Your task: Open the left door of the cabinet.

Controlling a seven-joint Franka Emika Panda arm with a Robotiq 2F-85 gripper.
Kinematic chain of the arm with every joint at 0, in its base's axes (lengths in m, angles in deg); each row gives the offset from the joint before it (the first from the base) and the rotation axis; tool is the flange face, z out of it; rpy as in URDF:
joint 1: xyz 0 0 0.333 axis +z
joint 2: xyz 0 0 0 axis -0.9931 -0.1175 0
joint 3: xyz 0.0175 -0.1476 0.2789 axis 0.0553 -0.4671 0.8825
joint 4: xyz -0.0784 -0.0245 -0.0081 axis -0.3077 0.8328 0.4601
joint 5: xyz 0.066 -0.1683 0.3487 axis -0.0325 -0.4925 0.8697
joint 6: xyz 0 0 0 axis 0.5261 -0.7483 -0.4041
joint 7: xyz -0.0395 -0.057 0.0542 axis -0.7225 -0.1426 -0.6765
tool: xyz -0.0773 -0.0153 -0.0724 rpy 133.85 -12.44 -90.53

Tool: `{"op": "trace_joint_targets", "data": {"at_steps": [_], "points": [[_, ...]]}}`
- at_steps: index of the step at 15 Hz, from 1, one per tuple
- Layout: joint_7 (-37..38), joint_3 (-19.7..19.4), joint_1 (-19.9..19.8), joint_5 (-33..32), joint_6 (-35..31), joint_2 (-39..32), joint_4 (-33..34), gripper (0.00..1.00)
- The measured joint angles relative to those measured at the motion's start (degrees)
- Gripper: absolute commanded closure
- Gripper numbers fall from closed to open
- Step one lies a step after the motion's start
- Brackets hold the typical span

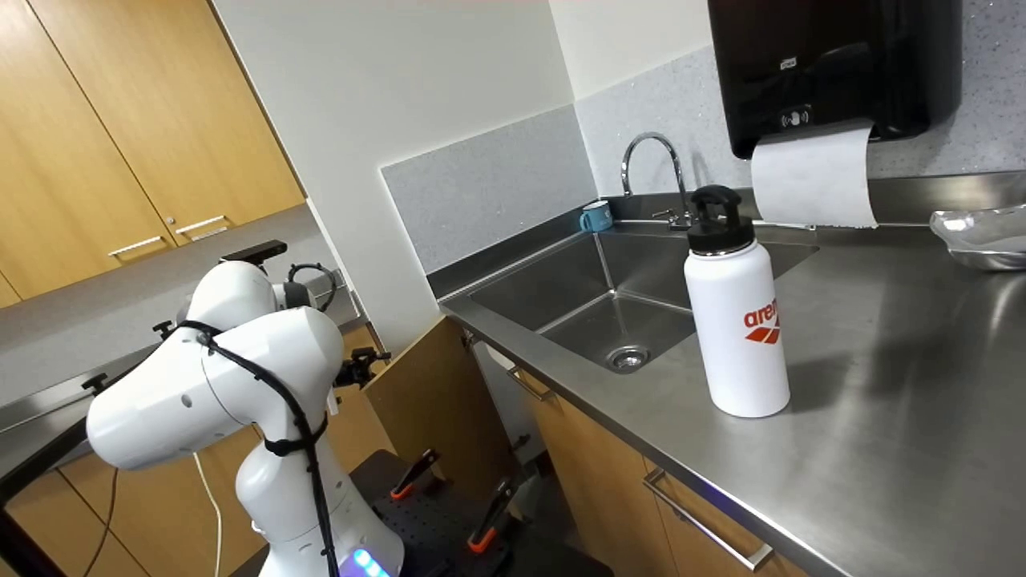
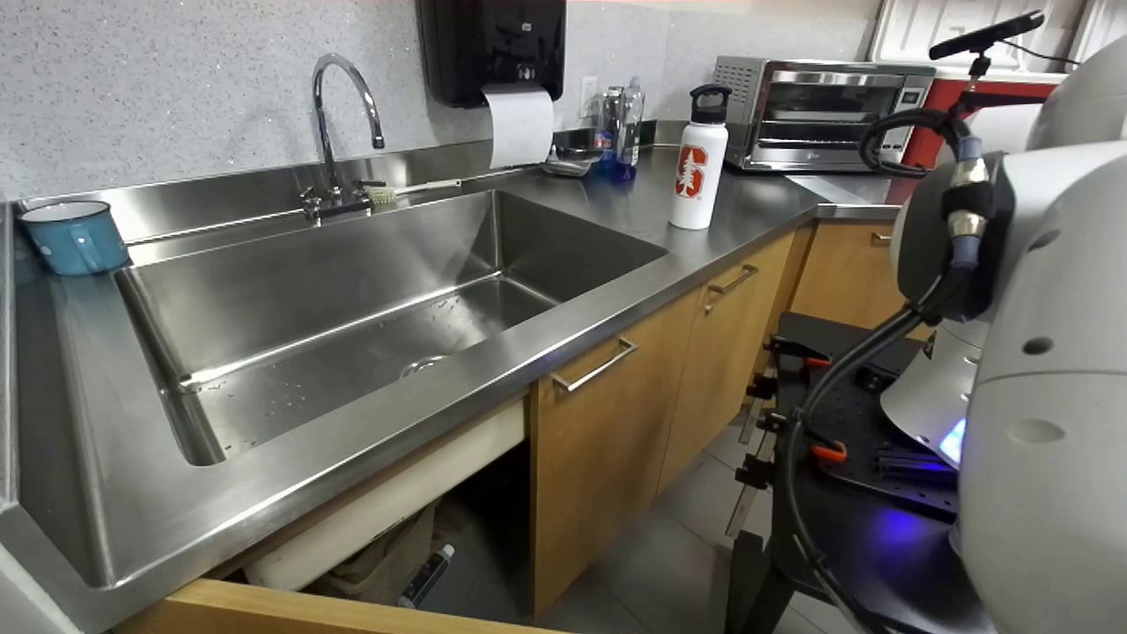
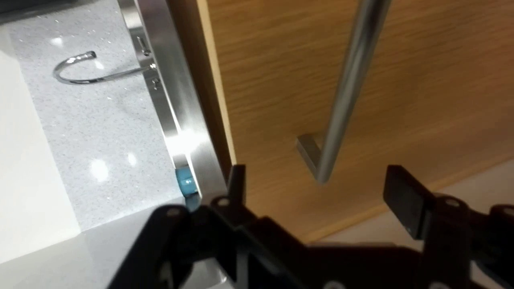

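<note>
In an exterior view, the left door [image 1: 449, 401] of the cabinet [image 1: 597, 473] stands open, and the white arm [image 1: 200, 385] is near it. In an exterior view, the upper edge of this door shows at the bottom, beside the dark opening [image 2: 493, 493] under the sink [image 2: 335, 282]; the steel surface [image 2: 757, 198] carries a white bottle [image 2: 698, 176]. In the wrist view, the claw [image 3: 315, 184] is wide, and one end of the door's metal handle [image 3: 348, 92] appears between its fingers [image 3: 405, 200], with a gap on each side.

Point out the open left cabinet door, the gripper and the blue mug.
Left door [image 1: 437, 401]: in an exterior view, on its flat panel.
Gripper [image 3: 316, 173]: in the wrist view, midway between its fingertips.
Blue mug [image 2: 74, 241]: in an exterior view, on its outer wall.
</note>
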Motion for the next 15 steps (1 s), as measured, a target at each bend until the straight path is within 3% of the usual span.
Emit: {"op": "trace_joint_targets", "data": {"at_steps": [3, 9, 12, 15], "points": [[0.00, 1.63, -1.38, -0.41, -6.81, 4.45, -5.65, 0.00], [-0.35, 0.57, -4.28, -2.89, -23.83, 14.05, -19.76, 0.00], [2.72, -0.44, -6.28, -9.70, -35.00, 18.51, -27.25, 0.00], [11.68, -0.88, -8.29, -21.38, -43.48, 22.94, -35.15, 0.00]]}}
